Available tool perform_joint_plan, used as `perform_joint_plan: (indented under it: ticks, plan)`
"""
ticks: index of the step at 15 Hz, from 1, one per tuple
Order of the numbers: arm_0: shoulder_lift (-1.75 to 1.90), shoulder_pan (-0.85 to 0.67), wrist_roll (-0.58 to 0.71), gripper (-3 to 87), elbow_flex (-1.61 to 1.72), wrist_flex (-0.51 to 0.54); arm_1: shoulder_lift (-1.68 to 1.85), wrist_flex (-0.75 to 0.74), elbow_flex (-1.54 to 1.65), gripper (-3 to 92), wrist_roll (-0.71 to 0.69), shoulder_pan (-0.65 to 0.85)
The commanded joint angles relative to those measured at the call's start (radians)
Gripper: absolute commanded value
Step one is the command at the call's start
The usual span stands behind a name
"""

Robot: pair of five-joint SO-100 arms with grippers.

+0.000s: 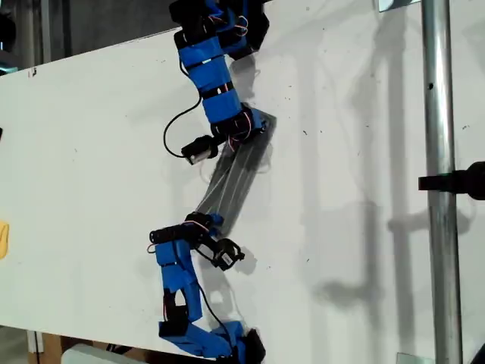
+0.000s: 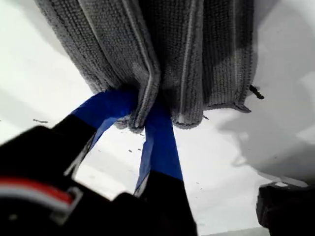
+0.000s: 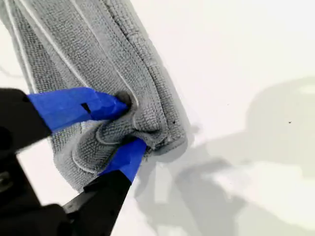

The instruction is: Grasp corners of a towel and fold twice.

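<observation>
The grey striped towel (image 1: 236, 173) hangs gathered into a narrow band, stretched between two blue arms over the white table (image 1: 91, 152). One arm (image 1: 216, 76) comes in from the exterior view's top and the other (image 1: 178, 280) from its bottom. Each holds one end, and I cannot tell which arm is first or second. My first gripper (image 2: 141, 110) is shut on a bunched edge of the towel (image 2: 162, 54), which is lifted off the table. My second gripper (image 3: 130, 127) is shut on a folded end of the towel (image 3: 98, 59), close above the table. No single corner tip shows clearly.
A metal pole (image 1: 439, 189) with a black clamp (image 1: 462, 180) runs down the exterior view's right side. A yellow object (image 1: 3, 239) sits at that view's left edge. The table's far edge slants across the upper left of that view.
</observation>
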Motion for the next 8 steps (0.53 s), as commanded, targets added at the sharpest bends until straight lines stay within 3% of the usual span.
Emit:
perform_joint_plan:
  ticks: [1, 5, 7, 8]
  plan:
    - [0.158, 0.009, -0.014, 20.5, -0.002, 0.091, 0.115, 0.153, -0.08, 25.2, 0.017, 0.014]
    - [0.765, 0.081, -0.025, 20.0, 0.446, 0.091, 0.41, 0.396, -0.089, 29.2, 0.103, -0.003]
    - [1.062, 0.107, -0.095, 19.5, 0.663, 0.084, 0.563, 0.489, -0.055, 30.2, 0.236, -0.035]
    - [1.23, 0.14, -0.126, 20.9, 0.769, 0.063, 0.66, 0.531, -0.018, 30.7, 0.367, -0.069]
